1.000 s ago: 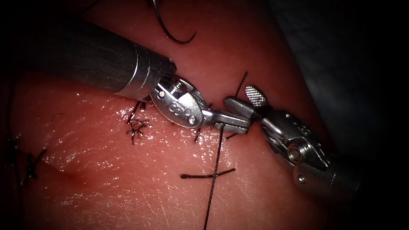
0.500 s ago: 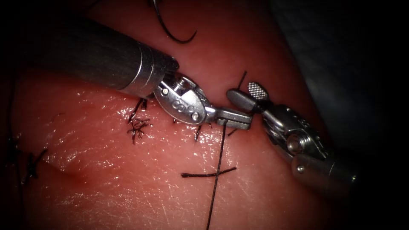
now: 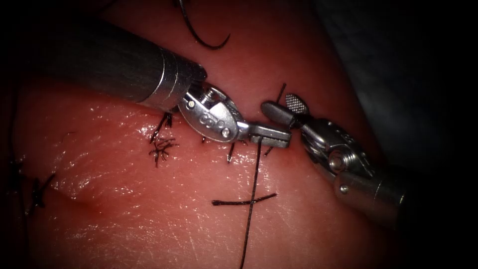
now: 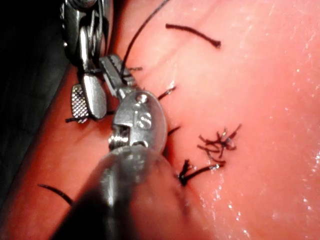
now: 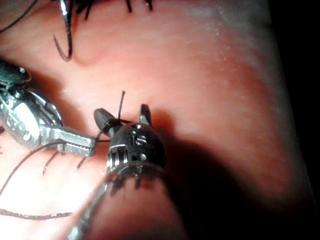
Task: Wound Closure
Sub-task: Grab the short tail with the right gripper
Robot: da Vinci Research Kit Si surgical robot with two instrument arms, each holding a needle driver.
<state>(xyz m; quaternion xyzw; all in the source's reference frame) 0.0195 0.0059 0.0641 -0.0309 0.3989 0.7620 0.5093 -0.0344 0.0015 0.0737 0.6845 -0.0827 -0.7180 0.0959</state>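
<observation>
The left claw (image 3: 271,135) is closed on the thread (image 3: 251,199). From this claw the thread hangs almost straight down the endoscope view, with its long axis near vertical, and it crosses a short loose piece of thread (image 3: 243,201) that lies almost horizontal on the tissue (image 3: 149,209). The left tool's closed jaws point to the right in the endoscope view.

The right claw (image 3: 286,107) stands open, just beside the tip of the left claw. One jaw points to the left toward the left claw, and the other jaw shows its ribbed inner face. A thin strand of thread rises between the open jaws; I cannot tell if it touches them. The right claw holds nothing.

The curved needle (image 3: 201,35) lies free on the tissue, well apart from both claws and above the left tool's shaft in the endoscope view. Its curve opens upward, and neither tool holds it. I cannot tell if its tip is in the tissue.

A knot with short cut ends (image 3: 160,149) sits left of the left claw. The tissue surface is wet and shiny.
</observation>
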